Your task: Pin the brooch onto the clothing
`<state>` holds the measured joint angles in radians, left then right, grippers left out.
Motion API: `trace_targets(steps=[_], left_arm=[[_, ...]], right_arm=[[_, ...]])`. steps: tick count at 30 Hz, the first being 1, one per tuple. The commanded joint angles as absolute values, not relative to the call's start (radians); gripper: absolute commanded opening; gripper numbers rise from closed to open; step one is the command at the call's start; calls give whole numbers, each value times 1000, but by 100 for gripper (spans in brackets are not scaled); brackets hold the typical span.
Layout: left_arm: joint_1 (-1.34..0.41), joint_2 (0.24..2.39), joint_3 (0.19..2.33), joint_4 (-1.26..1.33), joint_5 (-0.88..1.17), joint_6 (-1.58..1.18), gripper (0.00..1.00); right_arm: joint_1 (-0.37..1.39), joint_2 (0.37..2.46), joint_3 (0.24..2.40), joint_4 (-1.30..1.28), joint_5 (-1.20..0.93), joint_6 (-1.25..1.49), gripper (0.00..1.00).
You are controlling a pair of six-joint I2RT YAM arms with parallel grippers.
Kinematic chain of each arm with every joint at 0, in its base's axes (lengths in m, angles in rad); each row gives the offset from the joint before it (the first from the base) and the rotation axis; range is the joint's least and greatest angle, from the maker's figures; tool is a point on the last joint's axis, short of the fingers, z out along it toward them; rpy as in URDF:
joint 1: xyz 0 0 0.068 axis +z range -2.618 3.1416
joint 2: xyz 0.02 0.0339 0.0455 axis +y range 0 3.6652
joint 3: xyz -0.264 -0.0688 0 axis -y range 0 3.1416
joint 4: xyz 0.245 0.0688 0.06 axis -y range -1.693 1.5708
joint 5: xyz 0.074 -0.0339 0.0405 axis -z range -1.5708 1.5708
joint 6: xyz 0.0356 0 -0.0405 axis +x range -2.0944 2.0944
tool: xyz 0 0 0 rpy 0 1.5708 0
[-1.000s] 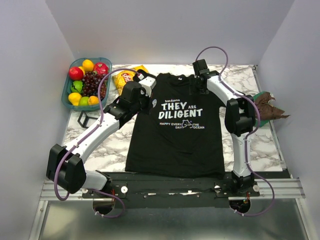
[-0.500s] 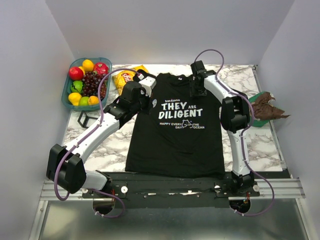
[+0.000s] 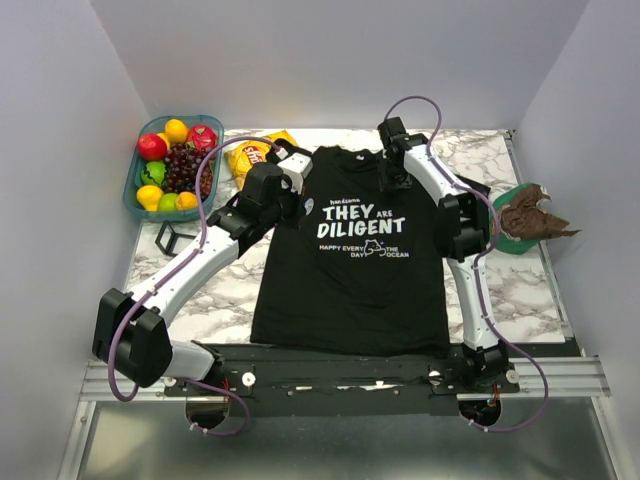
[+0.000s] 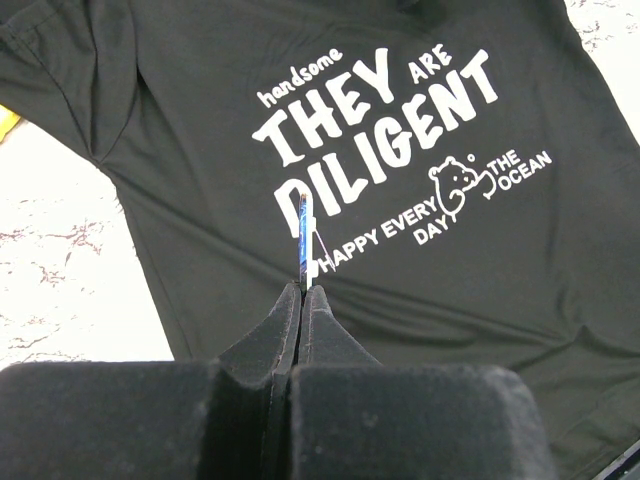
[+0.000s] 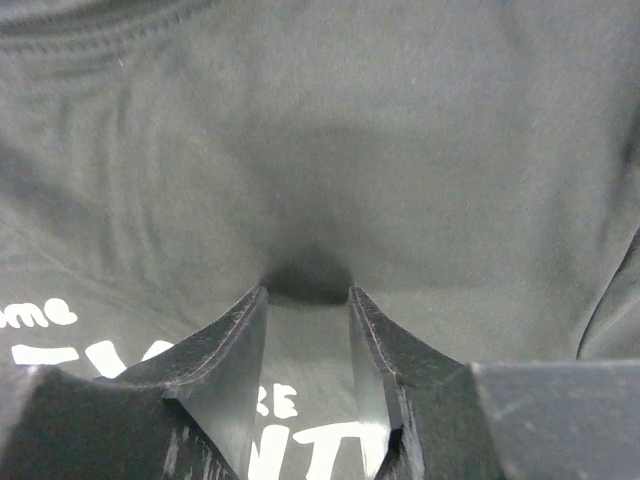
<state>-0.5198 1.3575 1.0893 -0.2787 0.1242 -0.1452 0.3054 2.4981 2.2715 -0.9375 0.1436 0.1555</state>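
1. The black short-sleeved cotton T-shirt (image 3: 350, 290) with the white "THEY ARE DILIGENT" print lies flat and front up on the white marbled tabletop (image 3: 540, 290). Its collar points toward the far wall.
2. The brooch (image 4: 304, 232) is a tiny thin badge seen edge-on, so its face colour cannot be told. It sticks up from the left gripper (image 4: 303, 292), whose fingers are pressed together on its lower edge. In the wrist view it hangs over the chest print, in line with the "D"; it is well clear of the cloth.
3. The right gripper (image 5: 308, 300) has its fingers spread, with the tips at or very near the fabric just below the collar. A strip of cloth lies between them and nothing is pinched.
4. The brooch looks light, rigid and small, so it may twist or slip between the pads. Holding it by the rim, as now, leaves the pin side free.
5. The T-shirt is soft and limp, and would likely dimple or slide under the pin. It probably needs pinching or holding taut close to the chosen spot — a job for the free gripper.
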Motion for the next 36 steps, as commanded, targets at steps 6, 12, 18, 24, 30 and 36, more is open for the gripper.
trace_targets(steps=[6,12,18,24,30,36], left_arm=[[-517,1315,1077,-268,129,-137,0],[-515,1304,1075,-267,135,-138,0],[-511,1290,1074,-264,133,-138,0],[-509,1287,1074,-262,143,-143,0],[-509,1275,1071,-256,149,-146,0],[-511,1269,1069,-252,161,-155,0]], right_arm=[[298,2464,2214,-1019,97,159,45],[296,2473,2226,-1069,89,178,45],[299,2470,2129,-1071,18,205,39],[304,2373,1958,-997,6,227,39],[336,2244,1714,-908,23,258,40],[388,2059,1448,-778,40,317,40]])
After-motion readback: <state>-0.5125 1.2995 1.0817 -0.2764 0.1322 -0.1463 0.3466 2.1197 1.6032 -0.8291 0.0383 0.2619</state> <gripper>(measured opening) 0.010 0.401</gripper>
